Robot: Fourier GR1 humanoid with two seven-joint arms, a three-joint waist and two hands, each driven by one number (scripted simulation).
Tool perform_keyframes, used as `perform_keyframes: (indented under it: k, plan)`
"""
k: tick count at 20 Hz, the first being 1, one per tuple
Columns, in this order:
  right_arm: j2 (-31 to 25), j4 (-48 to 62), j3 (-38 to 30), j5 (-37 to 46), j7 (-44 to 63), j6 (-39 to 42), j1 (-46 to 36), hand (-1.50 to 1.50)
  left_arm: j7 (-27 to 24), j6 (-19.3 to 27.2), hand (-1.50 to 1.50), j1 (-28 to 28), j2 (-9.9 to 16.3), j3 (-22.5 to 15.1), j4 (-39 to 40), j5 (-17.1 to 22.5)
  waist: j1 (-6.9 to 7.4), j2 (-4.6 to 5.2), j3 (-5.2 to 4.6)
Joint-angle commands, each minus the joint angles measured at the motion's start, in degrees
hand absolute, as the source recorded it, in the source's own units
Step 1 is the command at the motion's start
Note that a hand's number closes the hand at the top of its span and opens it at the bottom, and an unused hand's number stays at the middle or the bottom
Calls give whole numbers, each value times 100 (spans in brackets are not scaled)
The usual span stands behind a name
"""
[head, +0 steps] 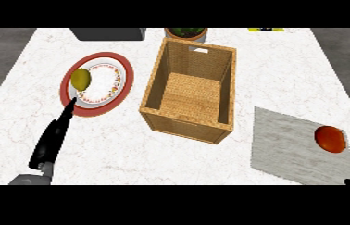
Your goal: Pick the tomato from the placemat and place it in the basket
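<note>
Left robot hand rests open, fingers straight; right not visible. Tomato lies on placemat, far right of it, beyond basket. Best: right-side approach, close around tomato, clear the rim.

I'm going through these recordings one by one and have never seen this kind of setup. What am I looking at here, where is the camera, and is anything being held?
The single picture looks steeply down from a humanoid robot's head onto a white marbled counter. The dark shape at lower left is the robot's left hand, fingers straight, reaching toward a plate on a red mat; it holds nothing. A yellow-green fruit sits on that plate. In the middle stands an open wicker basket. At right, a tomato rests on a grey placemat. The right hand is out of view. Dark items at the far edge are cut off.
</note>
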Motion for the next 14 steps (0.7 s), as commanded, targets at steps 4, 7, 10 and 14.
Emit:
perform_keyframes:
  k: [4, 7, 10, 14]
  plan:
    - [173, -149, 328, 371, 267, -227, -214, -150, -171, -303, 0, 42, -50, 371, 93, -124, -1, 1, 0]
    - [-219, 647, 40, 261, 197, 57, -683, -150, 142, -213, 0, 537, -168, 206, -651, -337, 23, -2, 2]
    - [175, 611, 477, 357, -67, -335, -656, -150, -41, -560, 0, -239, -108, 597, 254, -171, -7, 3, 1]
    - [-287, 1376, 31, 191, -53, 66, -1126, -150, -420, -396, 0, 291, -289, 581, 38, -406, 17, 2, 2]
